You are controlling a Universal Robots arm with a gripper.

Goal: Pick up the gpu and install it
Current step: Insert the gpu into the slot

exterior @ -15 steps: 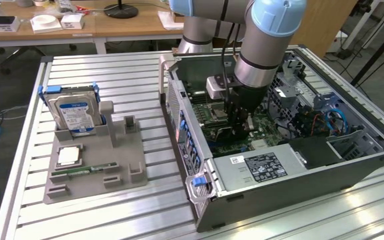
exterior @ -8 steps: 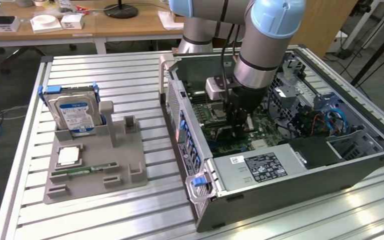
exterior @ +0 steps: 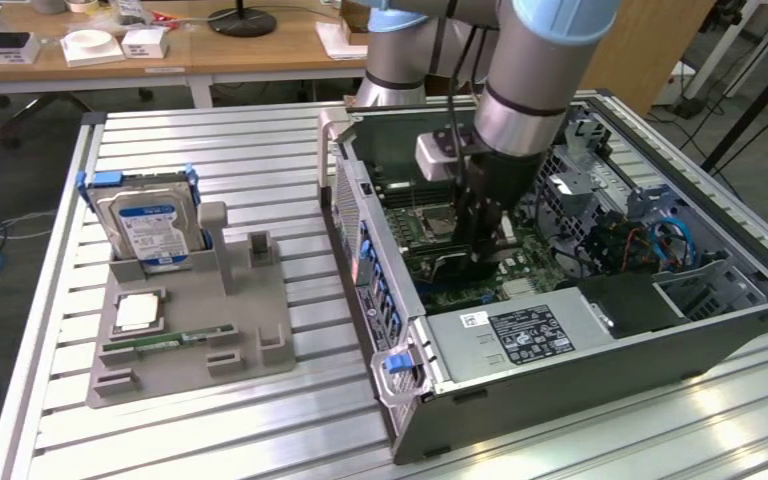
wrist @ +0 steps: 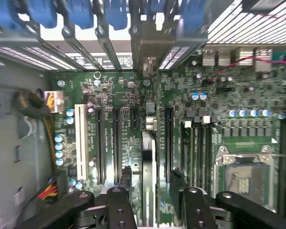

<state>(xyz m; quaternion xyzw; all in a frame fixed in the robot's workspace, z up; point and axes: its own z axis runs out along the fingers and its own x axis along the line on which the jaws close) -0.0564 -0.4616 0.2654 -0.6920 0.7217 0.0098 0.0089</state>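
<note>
One gripper (wrist: 150,207) is seen lowered into the open computer case (exterior: 704,340), its fingers (wrist: 119,210) spread apart on either side of the gpu (wrist: 148,162), which is seen edge-on, standing upright in a slot of the green motherboard (wrist: 219,95) and not pinched by either finger. In the exterior view, the arm (exterior: 531,90) is reached down over the motherboard, while the silver hard drive (exterior: 144,225) is left standing in the grey holder (exterior: 257,340) on the table (exterior: 224,420), well apart at the exterior view's left.

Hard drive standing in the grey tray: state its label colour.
Blue and white label on the silver hard drive, clearest in the exterior view.
</note>
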